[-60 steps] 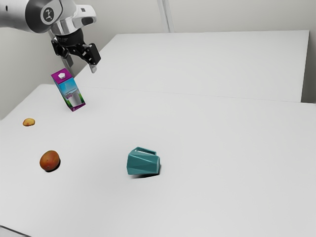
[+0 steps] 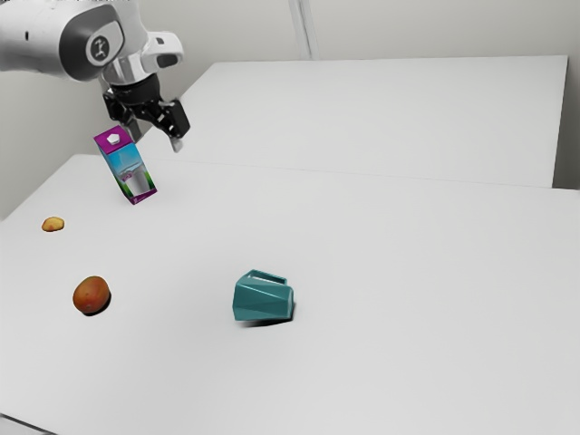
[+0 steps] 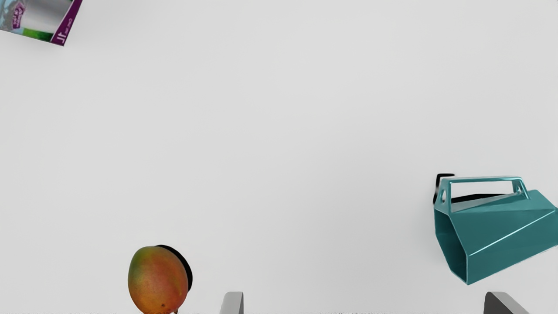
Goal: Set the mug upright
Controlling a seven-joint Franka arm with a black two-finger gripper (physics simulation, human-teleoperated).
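The teal mug (image 2: 263, 298) lies on its side on the white table, near the middle of the exterior view. My gripper (image 2: 156, 136) hangs high above the table at the exterior view's upper left, well away from the mug. In the wrist view, the open gripper (image 3: 364, 303) has its two fingertips wide apart with nothing between them. There the mug (image 3: 501, 231) shows its open mouth and its handle, beyond one fingertip and not touched.
A purple and blue carton (image 2: 127, 168) stands tilted in the exterior view, close below the gripper. A mango (image 2: 91, 295) and a small yellow item (image 2: 53, 224) lie on the table (image 2: 390, 362) at the exterior view's left.
My hand has moved slightly lower and toward the exterior view's right, its fingers now partly behind the carton's top. The mug, carton and mango have stayed where they were.
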